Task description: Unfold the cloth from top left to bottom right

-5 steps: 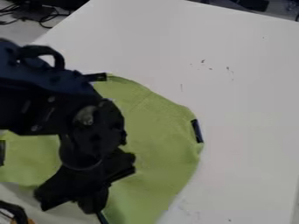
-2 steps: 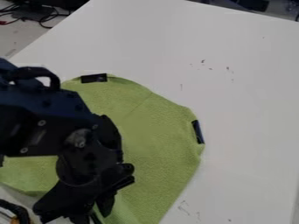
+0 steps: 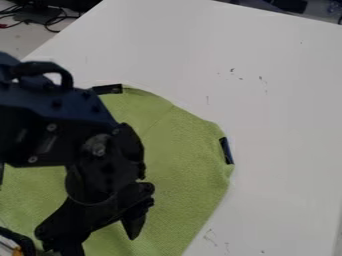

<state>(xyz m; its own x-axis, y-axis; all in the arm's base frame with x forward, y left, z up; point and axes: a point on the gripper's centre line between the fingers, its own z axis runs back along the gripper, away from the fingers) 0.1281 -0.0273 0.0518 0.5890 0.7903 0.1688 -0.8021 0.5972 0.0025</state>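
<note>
Camera view, lower left: the fingers are spread wide, a clear gap between them with green showing through it, and nothing is gripped. They hang over the lower part of the cloth; whether a tip touches the fabric cannot be told from this angle. Behind them the black arm comes in from the left edge and hides a good share of the cloth's upper left. The cloth itself lies on the left and lower part of the white surface, spread fairly flat, its upper right edge curved, its right edge slanting down and out at the bottom. A faint crease runs through its upper part. One dark strip sits at its top edge, another dark strip at its right edge. Farther out, dark cables lie beyond the surface's upper left edge. The step in hand looks like the end of the unfolding, with the corner probably let go and most of the fabric laid out. If so, the next move calls for lifting straight up, fingers kept apart, so they don't snag the weave, then backing off; any fold left at the hidden lower side would want another pinch and a pull toward bottom right.
</note>
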